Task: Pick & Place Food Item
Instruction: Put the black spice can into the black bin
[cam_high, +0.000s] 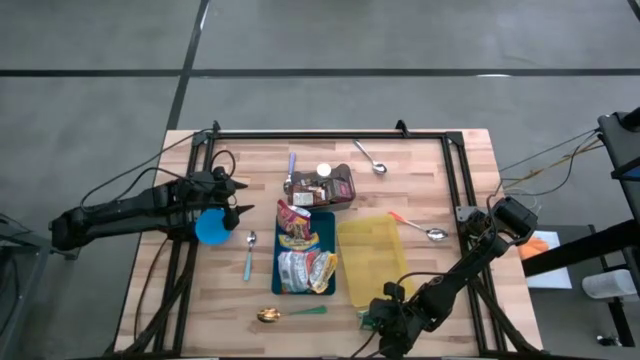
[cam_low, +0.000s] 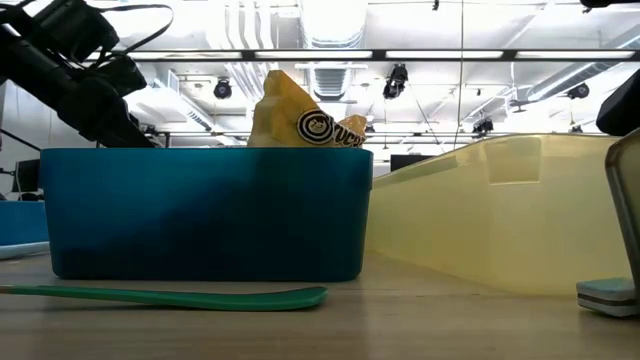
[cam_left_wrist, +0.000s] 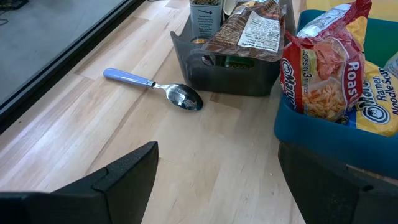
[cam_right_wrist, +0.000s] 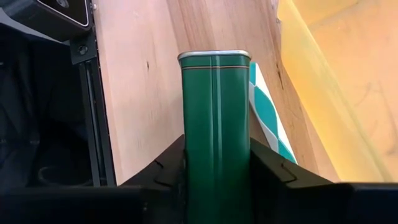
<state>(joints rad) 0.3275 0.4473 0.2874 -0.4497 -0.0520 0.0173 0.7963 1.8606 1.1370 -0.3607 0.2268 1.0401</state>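
The right gripper (cam_right_wrist: 217, 180) is down at the near edge of the table (cam_high: 440, 190), just beside the yellow bin (cam_high: 372, 262). Its two fingers pinch a green tin (cam_right_wrist: 216, 124) between them, one finger on each side. A green and white checked thing (cam_right_wrist: 268, 115) lies right behind the tin on the wood.

The left gripper (cam_left_wrist: 217, 180) waits over the left part of the table, near a blue cup (cam_high: 211, 227), with its fingers spread wide and nothing in them.

The blue bin (cam_high: 305, 252) holds noodle packets (cam_left_wrist: 339, 74) (one says Ramen). A dark tray (cam_left_wrist: 233, 68) sits past it, and a spoon (cam_left_wrist: 158, 89) lies beside the tray
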